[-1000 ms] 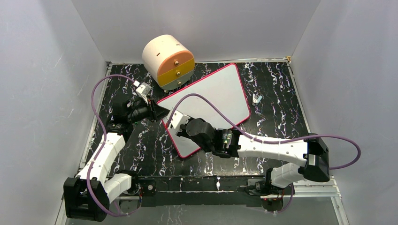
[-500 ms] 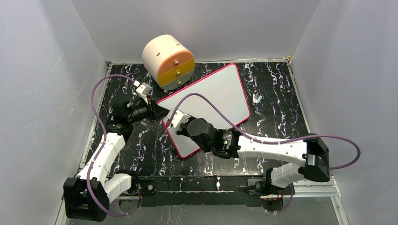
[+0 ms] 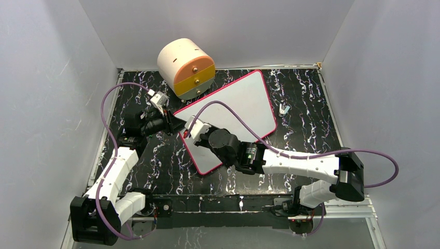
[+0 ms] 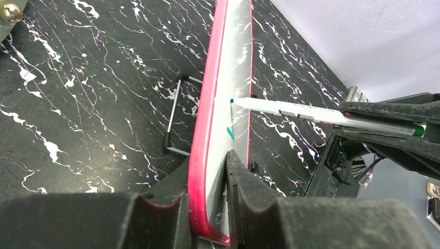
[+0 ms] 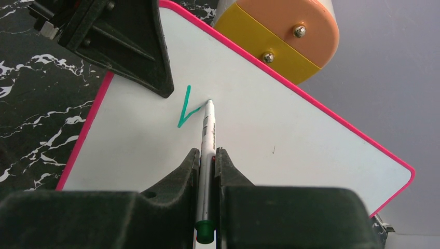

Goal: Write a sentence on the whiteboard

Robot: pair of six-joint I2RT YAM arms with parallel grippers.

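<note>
whiteboard [image 3: 244, 104] rim clamped by left tool [image 4: 207, 166], marker [image 5: 208, 129] gripped in right tool [image 5: 207, 155], tip touching board, green stroke [image 5: 186, 109] shown clearly only by right wrist view

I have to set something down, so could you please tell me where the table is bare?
Bare: the table right of the whiteboard, save a small clip, and the patch between the board and the left arm. Crowded: the board's left corner, where the left gripper and right gripper meet, by the drawer unit.
</note>
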